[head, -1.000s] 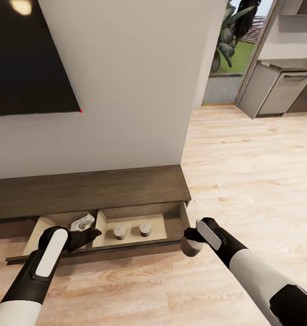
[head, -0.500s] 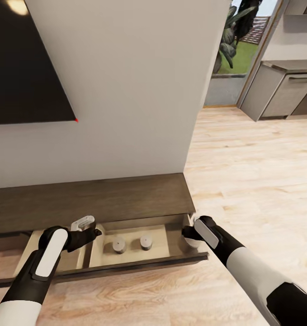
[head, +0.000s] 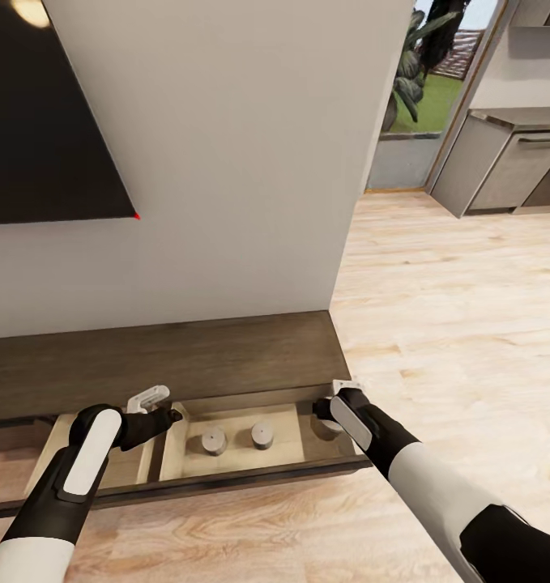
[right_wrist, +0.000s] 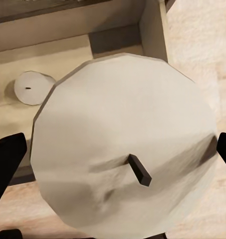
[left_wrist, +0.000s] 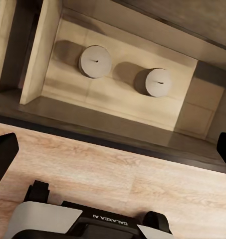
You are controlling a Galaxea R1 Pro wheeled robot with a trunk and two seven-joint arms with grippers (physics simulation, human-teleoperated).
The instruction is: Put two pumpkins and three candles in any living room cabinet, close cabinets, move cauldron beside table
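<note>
My right gripper pinches candle 3 over the open cabinet drawer, beside the 2 candles already inside. My left gripper hangs spread. Pumpkins, closing and the cauldron look still undone.

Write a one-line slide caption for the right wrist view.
Right claw holds a pale candle above the open cabinet drawer, another candle already inside.

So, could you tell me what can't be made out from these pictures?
- Held candle: its sides and base, cut off in the right wrist view; hidden by the right gripper in the head view.
- Left gripper: fingers cropped all but the tips in its wrist view.
- Cabinet: left end cut off, head view.
</note>
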